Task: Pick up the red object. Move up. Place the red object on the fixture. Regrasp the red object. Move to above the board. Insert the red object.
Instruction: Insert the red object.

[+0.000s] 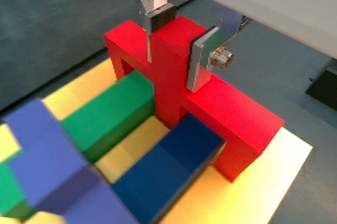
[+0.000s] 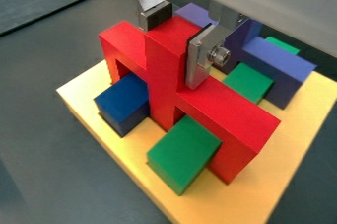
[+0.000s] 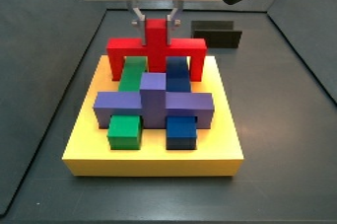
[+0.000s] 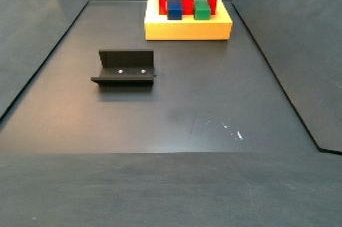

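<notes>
The gripper is over the board, its silver fingers clamped on the upright middle part of the red object. In both wrist views the red object stands with its prongs pointing down into the board, among the green block, blue block and purple block. The fixture sits well apart on the worktop, empty. The step in hand looks like the last one — insertion. Whether the prongs are fully seated I cannot tell; the next move likely calls for a straight downward press, then releasing the grip — without tilting the piece
</notes>
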### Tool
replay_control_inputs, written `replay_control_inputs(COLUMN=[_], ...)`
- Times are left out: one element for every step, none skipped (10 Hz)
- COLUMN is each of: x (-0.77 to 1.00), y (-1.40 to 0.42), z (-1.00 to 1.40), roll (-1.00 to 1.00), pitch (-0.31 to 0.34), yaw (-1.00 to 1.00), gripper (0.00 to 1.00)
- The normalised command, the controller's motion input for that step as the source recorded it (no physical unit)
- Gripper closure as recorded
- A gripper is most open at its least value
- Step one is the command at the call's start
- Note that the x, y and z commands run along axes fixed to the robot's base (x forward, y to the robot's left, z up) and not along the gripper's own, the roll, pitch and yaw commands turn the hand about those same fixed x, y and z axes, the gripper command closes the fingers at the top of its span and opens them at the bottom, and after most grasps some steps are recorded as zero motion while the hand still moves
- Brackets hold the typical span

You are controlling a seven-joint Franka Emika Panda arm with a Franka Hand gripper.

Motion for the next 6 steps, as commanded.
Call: replay_control_inputs(x=[0.0,0.0,0.0,0.0,0.0,0.0], y=[0.25,0.17,0.0,-0.07,-0.1,-0.06], z=[0.0,0.0,-0.09,-0.21,-0.21,-0.29], roll=[-0.17,-0.1,0.0,0.0,0.01,0.03], pitch=[0.0,0.0,-0.003,0.0,0.0,0.0], yaw=[-0.05,-0.03,0.0,0.0,0.0,0.0], gripper=[1.0,1.0,1.0,1.0,1.0,1.0])
